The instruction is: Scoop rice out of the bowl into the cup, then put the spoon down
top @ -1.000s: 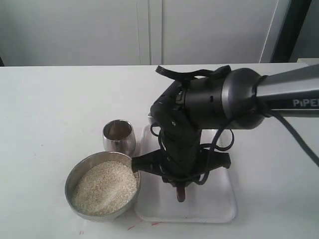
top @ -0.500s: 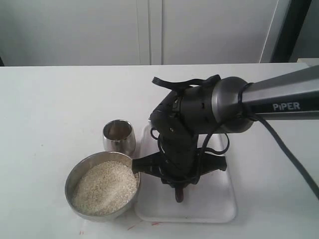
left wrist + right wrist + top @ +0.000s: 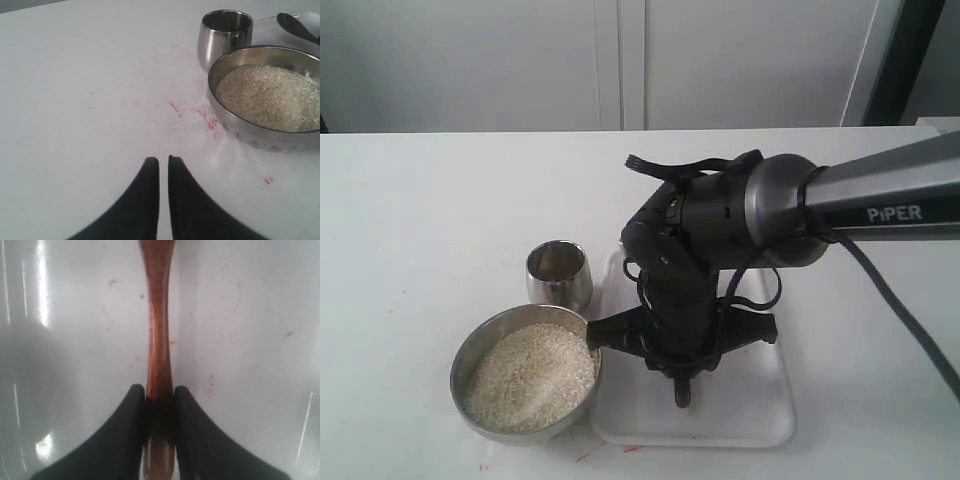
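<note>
Bright, even light washes the white table [image 3: 420, 200] in the exterior view, which looks slightly hazy; only a soft shadow rings the bowl [image 3: 462, 388]. In the right wrist view, glare streaks the glossy tray [image 3: 40, 290] (tall white highlights) and the spoon [image 3: 159, 340] blurs near the lens. The left wrist view renders the rice [image 3: 270, 95] crisply.

The wide, shiny steel bowl [image 3: 461, 366] sits upright, holding a pale, granular heap of rice [image 3: 530, 375] close to its rim. The small steel cup [image 3: 559, 275] stands upright just beside it at 1 o'clock. The dark reddish-brown wooden spoon [image 3: 159, 340] is at the bowl's 3 o'clock, mostly hidden in the exterior view
</note>
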